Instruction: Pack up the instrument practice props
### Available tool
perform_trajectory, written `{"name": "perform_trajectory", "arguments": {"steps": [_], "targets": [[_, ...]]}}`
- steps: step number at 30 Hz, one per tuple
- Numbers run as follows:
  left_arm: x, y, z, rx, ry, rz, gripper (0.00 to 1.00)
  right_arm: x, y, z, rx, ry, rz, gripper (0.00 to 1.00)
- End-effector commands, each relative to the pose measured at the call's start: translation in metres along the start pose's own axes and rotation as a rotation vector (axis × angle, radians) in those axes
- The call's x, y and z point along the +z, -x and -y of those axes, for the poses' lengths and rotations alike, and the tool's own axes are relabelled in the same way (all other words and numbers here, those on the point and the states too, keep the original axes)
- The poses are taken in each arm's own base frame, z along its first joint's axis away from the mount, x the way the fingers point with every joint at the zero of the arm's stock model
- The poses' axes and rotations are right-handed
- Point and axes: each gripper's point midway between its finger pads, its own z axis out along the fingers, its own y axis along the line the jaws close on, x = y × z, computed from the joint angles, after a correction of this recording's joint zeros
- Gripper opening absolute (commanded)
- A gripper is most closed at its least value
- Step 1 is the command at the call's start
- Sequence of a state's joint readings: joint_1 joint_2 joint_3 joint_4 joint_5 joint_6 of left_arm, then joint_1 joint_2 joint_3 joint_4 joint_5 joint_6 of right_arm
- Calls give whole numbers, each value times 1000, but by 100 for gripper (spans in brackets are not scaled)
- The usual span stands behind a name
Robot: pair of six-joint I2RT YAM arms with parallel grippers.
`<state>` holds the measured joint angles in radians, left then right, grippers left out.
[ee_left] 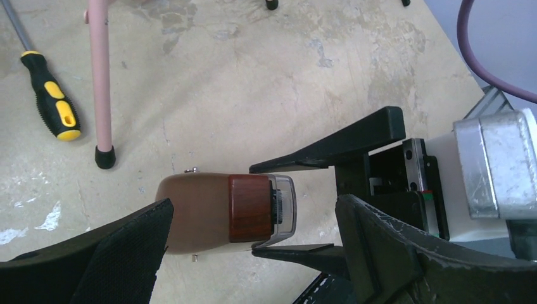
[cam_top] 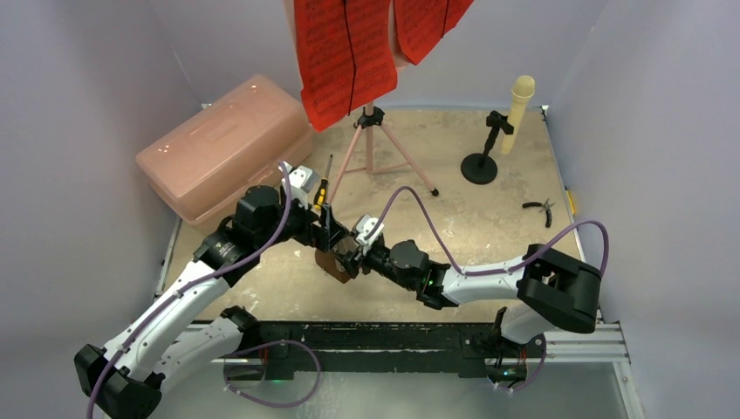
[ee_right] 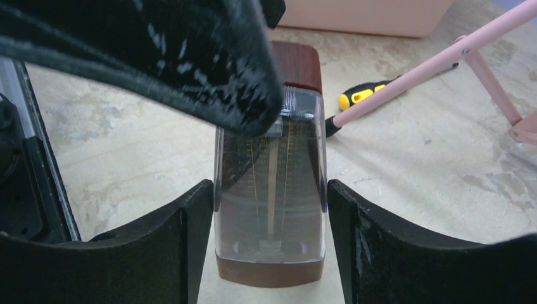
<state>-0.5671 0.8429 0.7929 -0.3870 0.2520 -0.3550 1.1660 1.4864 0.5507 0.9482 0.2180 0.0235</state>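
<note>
Pink translucent box point(cam_top: 222, 144) is sitting back left, the pink music stand point(cam_top: 370, 140) is holding red pages point(cam_top: 345, 52) mid-back, the cream microphone point(cam_top: 519, 109) is standing back right, and at centre I am watching my left gripper point(ee_left: 254, 209) gaping wide around the brown metronome point(ee_right: 271, 253) while my right gripper point(ee_right: 270, 196) is flanking it, grip unclear.

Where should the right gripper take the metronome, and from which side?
Across its two side faces, low on the body, coming level from the clear-fronted side, where the right gripper now straddles the metronome. It tapers upward, so a higher grip would likely slip off.
</note>
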Motion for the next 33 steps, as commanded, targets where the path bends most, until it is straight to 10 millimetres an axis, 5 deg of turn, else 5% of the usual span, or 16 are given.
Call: {"name": "perform_trajectory", "arguments": {"steps": [1,22,33], "targets": [[-4,21,-1,37,45,36,99,-4,-22,1,-15,-6,-85,68],[13,-5,-14,85,109,-106,99,-5,-20,1,-3,-8,-67,77],[21,-18,-14,106,74,-146,80,-4,-19,0,-7,-8,-68,78]]}}
